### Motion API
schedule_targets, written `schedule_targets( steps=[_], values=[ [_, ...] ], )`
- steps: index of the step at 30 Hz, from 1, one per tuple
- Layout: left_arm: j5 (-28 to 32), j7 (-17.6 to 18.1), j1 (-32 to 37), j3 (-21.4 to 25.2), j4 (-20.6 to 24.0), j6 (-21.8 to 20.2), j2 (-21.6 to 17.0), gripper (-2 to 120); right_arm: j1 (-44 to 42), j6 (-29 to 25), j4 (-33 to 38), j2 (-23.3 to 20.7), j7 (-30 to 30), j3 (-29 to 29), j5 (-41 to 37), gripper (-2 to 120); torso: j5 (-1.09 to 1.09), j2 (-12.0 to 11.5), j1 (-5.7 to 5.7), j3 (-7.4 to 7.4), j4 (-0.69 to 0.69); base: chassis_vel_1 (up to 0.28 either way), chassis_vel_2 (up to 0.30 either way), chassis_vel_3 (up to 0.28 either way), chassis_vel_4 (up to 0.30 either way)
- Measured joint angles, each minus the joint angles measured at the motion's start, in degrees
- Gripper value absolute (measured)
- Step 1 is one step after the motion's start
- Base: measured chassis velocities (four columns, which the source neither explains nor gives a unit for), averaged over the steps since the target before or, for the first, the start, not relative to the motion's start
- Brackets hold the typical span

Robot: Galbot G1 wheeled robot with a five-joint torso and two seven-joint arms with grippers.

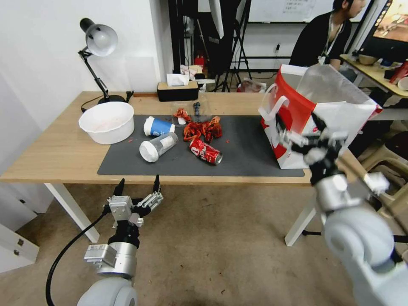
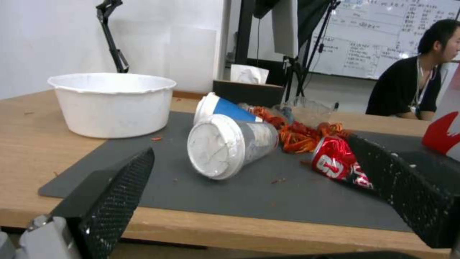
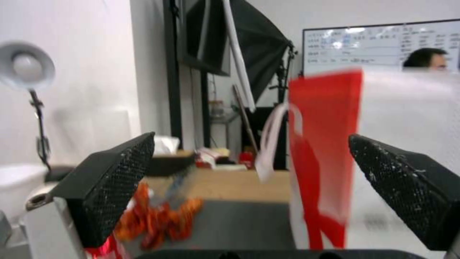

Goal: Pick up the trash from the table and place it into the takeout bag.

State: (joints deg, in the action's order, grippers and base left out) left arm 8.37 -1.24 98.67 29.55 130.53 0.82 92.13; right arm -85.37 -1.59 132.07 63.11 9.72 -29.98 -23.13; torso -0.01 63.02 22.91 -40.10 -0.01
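Grey mat (image 1: 246, 157): soda can (image 1: 205, 151) beyond left tool (image 1: 137, 183).

Light-wood desk (image 1: 55, 157) on white legs, with a dark grey mat (image 1: 246, 153) across the middle. Sitting straight on the wood: a white bowl (image 1: 106, 122) at the mat's left edge, a desk lamp (image 1: 100, 63), and a black tissue box (image 1: 177, 90) at the back.

Head camera looks down at the table (image 1: 63, 153) from high up, wrist cameras look low and close, all share the grey mat (image 1: 246, 148).
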Motion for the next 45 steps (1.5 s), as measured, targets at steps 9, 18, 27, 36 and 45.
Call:
schedule_targets(
  steps=[9, 18, 27, 36, 45],
  values=[
    [0.19, 0.09, -0.29, 0.06, -0.57, 0.05, 0.00, 100, -8.78, -7.30, -6.91, 2.20, 0.99, 1.70, 4.92, 100, 0.01, 0.00, 0.01, 0.00, 0.01, 0.000, 0.000, 0.000, 0.000],
    [0.24, 0.12, -0.35, 0.10, -0.69, 0.07, 0.00, 100, -9.47, -8.56, -10.25, 2.84, 1.50, 2.57, 4.82, 100, 0.01, 0.00, 0.01, -0.01, 0.02, 0.000, 0.000, 0.000, 0.000],
    [0.24, 0.12, -0.39, 0.08, -0.87, 0.22, 0.00, 100, -6.81, -6.02, -8.72, 2.12, 1.33, 3.36, 2.51, 100, 0.01, 0.00, 0.00, -0.01, 0.01, 0.000, 0.000, 0.000, 0.000],
    [0.19, 0.13, -0.37, 0.09, -0.87, 0.26, 0.00, 100, 6.10, 3.42, -8.22, -2.41, 0.84, 8.58, -9.94, 100, 0.00, 0.00, 0.01, -0.01, 0.02, 0.000, 0.000, 0.000, 0.000],
    [-0.03, 0.13, -0.21, 0.39, -0.80, 0.27, 0.00, 100, 23.93, 13.59, -14.14, -8.63, -3.36, 17.60, -27.23, 100, 0.00, 0.00, 0.01, -0.02, 0.02, 0.000, 0.000, 0.000, 0.000]
  ],
)
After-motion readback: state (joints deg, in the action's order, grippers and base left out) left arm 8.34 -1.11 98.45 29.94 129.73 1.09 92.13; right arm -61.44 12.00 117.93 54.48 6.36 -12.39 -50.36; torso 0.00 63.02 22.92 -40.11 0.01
